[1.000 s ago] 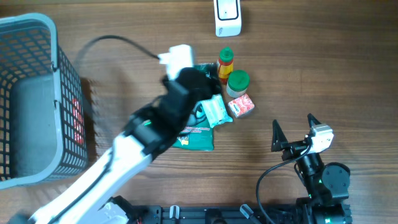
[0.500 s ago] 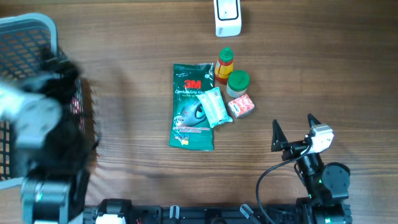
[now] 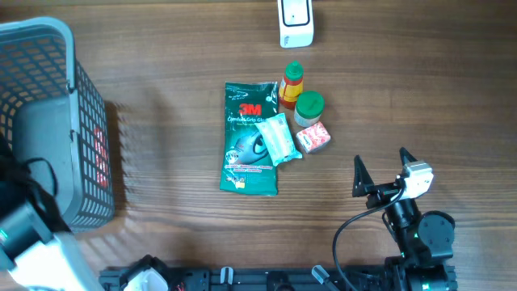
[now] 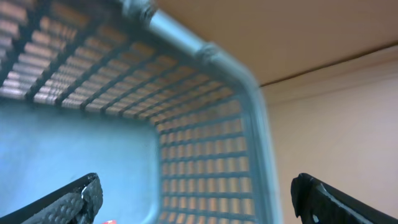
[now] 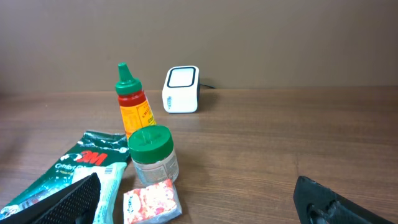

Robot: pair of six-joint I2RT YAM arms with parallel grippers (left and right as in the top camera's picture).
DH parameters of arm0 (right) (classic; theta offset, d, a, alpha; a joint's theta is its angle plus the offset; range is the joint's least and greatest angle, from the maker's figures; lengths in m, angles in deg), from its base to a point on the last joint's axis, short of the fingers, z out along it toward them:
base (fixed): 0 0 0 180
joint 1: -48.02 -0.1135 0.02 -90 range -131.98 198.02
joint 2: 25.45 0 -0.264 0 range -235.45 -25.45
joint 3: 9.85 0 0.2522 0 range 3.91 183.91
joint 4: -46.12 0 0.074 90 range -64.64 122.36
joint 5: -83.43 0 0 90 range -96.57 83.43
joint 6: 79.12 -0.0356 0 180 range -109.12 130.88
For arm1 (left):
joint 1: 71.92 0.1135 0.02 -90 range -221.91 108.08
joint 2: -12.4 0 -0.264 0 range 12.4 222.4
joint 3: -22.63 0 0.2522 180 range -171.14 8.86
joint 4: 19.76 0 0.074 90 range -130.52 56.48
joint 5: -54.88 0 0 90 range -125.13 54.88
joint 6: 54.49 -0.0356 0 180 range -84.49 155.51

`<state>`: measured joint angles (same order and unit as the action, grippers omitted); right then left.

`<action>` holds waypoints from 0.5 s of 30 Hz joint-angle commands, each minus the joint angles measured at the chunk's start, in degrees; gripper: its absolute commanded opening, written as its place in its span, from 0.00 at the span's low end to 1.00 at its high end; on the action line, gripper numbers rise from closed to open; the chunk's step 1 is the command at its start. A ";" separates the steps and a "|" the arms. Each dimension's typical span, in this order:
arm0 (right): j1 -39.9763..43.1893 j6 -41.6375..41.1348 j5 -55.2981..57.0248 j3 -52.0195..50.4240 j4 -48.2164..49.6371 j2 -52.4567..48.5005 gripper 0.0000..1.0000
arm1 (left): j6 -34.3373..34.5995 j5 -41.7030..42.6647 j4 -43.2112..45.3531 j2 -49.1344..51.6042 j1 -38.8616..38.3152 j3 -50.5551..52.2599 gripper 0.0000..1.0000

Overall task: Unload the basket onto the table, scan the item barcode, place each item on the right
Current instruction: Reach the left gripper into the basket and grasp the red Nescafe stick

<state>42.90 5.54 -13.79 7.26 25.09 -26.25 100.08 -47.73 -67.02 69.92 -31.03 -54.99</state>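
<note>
**1. Item location.** The items to be scanned are grouped near the middle of the bench (image 3: 161, 97). The group comprises a green packet (image 3: 246, 149), a small teal sachet (image 3: 280, 139) lying over the packet's right edge, a sauce bottle (image 3: 292, 83), a green-lidded jar (image 3: 308, 107) and a small red carton (image 3: 313, 138). The bottle and jar stand upright, close together. The carton lies just beside the jar, on the robot's side. No item is held, and which one is meant cannot be told. No barcode can be made out.

**2. Scanner.** A white scanner (image 3: 296, 23) stands at the far edge of the bench, beyond the bottle and well apart from both arms.

**3. Fingers.**
- The right fingers (image 3: 358, 179) are spread wide and empty, near the robot's right front.
- The left fingers (image 4: 78, 200) are likewise spread and empty. They are pointed into the grey basket (image 3: 48, 36) at the left, well apart from the group.

**4. Governing relation.** The group lies forward and to the left of the right fingers, with the red carton nearest them. The right arm is therefore judged the nearer one for a pick. The green packet's long axis runs from the near edge toward the far edge, so a grasp across its short axis would be called for.
</note>
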 commanded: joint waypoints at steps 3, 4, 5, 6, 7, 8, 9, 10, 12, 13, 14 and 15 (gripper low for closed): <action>-0.17 -0.79 0.81 0.04 0.26 -0.02 1.00 | 1.70 23.58 -0.44 16.63 4.37 0.04 0.96; -0.17 -0.79 0.81 0.04 0.26 0.00 1.00 | 1.73 25.94 -0.37 19.26 4.37 0.04 0.94; -0.17 -0.79 0.81 0.04 0.26 -0.02 1.00 | 1.73 28.11 -0.35 21.62 4.33 0.04 0.88; -0.17 -0.81 0.81 0.04 0.26 -0.02 1.00 | 1.70 30.32 -0.42 23.85 4.33 0.04 0.85; -0.17 -0.81 0.81 0.04 0.26 -0.02 1.00 | 1.70 32.44 -0.42 25.86 4.33 0.04 0.83; -0.17 -0.79 0.81 0.04 0.26 -0.02 1.00 | 1.70 34.14 -0.46 27.58 4.22 0.04 0.82; -0.17 -0.79 0.81 0.04 0.26 -0.02 1.00 | 1.70 35.41 -0.44 29.03 4.07 0.04 0.80; -0.17 -0.79 0.81 0.04 0.26 -0.02 0.99 | 1.75 35.78 -0.44 30.21 3.80 0.04 0.80; -0.17 -0.79 0.81 0.04 0.28 -0.02 1.00 | 1.95 35.74 -0.46 31.61 2.91 0.04 0.88; -0.17 -0.81 0.81 0.04 0.26 -0.02 1.00 | 1.95 35.76 -0.44 31.91 2.43 0.04 0.91; -0.17 -0.79 0.81 0.04 0.26 -0.02 1.00 | 1.95 35.74 -0.44 32.15 1.77 0.04 0.94; -0.17 -0.79 0.81 0.04 0.26 -0.02 1.00 | 1.95 35.69 -0.46 32.28 1.07 0.04 0.99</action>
<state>42.90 5.56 -13.79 7.26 25.09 -26.25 102.18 -15.92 -67.48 101.67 -27.86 -54.95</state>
